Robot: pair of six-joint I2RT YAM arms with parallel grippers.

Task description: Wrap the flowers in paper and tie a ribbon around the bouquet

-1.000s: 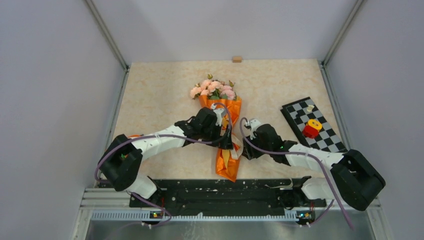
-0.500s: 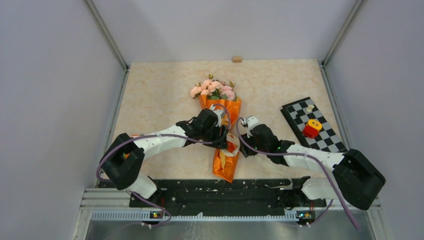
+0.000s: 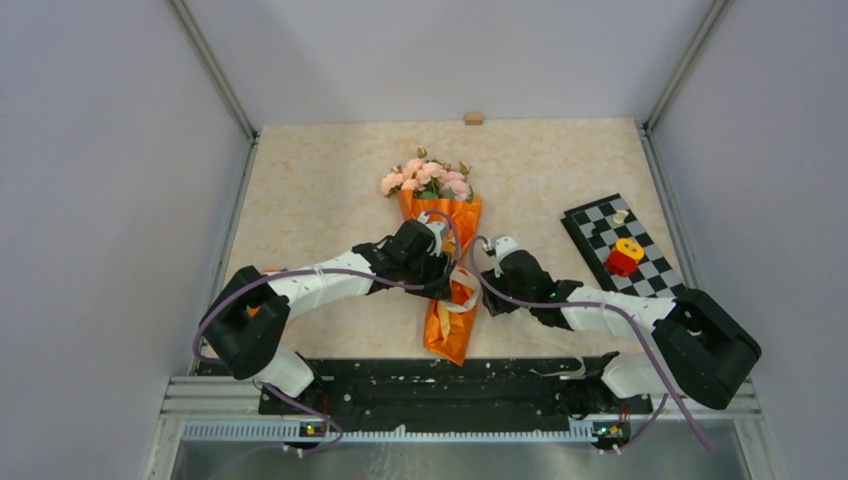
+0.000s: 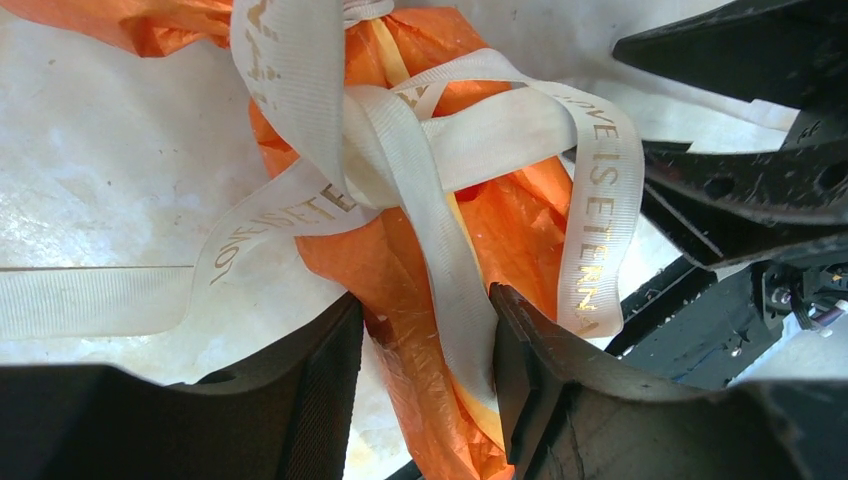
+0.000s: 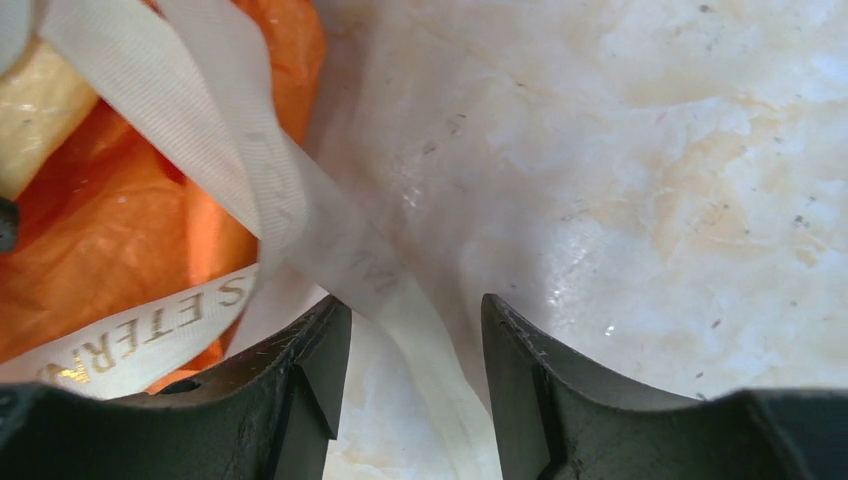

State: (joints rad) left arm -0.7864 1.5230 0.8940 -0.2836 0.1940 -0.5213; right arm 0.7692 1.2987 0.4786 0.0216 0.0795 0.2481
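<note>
I am seeing my left claw clamping the narrow orange cone of the bouquet, with a ribbon strand pinched against it. My right claw is standing open, a ribbon tail lying loose between its jaws on the table. The bouquet is lying flat, long axis near-to-far, flowers pointing away from the bases. Only the overhead view is showing blooms; only the wrist views are showing the ribbon's gold lettering.

White arm links, black joints, looping purple cables, matte black left hand, right hand alike
</note>
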